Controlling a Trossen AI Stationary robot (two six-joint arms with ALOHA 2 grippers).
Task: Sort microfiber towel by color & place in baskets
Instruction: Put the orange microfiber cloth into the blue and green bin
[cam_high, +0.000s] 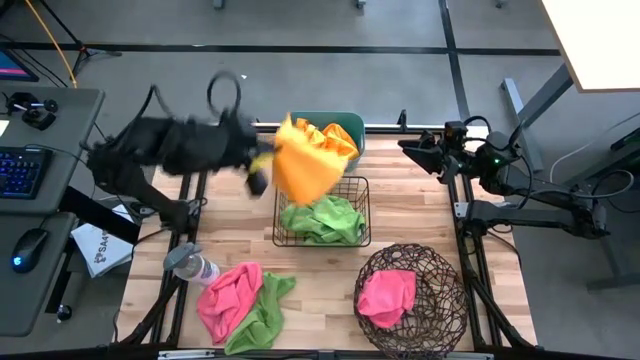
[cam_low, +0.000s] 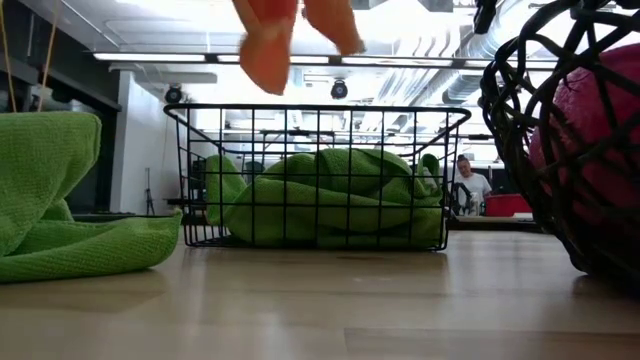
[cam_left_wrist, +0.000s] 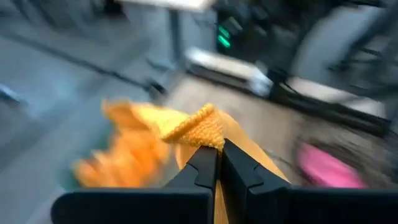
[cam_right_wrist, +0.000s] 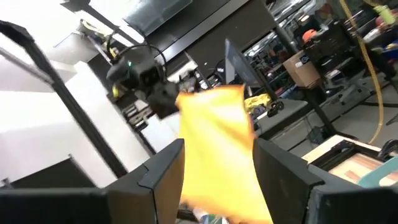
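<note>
My left gripper (cam_high: 262, 166) is shut on an orange towel (cam_high: 305, 165), which hangs in the air over the near edge of the teal tub (cam_high: 352, 122) and the far end of the black wire basket (cam_high: 322, 238). The towel's lower ends show at the top of the low view (cam_low: 268, 45). More orange towels (cam_high: 335, 135) lie in the tub. Green towels (cam_low: 330, 205) fill the wire basket. A pink towel (cam_high: 388, 296) lies in the round twig basket (cam_high: 440, 300). My right gripper (cam_right_wrist: 217, 180) is open and empty at the table's far right. My left gripper pinches a folded edge of the orange towel (cam_left_wrist: 198, 129) between its two shut fingers (cam_left_wrist: 205, 163). The fingers come from the table's left. The towel is lifted clear of the table and baskets and hangs loose beyond and below the fingers.
A pink towel (cam_high: 228, 292) and a green towel (cam_high: 262, 312) lie together on the table at the near left; the green one also shows in the low view (cam_low: 60, 200). A grey bottle (cam_high: 190, 265) lies beside them. Bare wood lies between the baskets.
</note>
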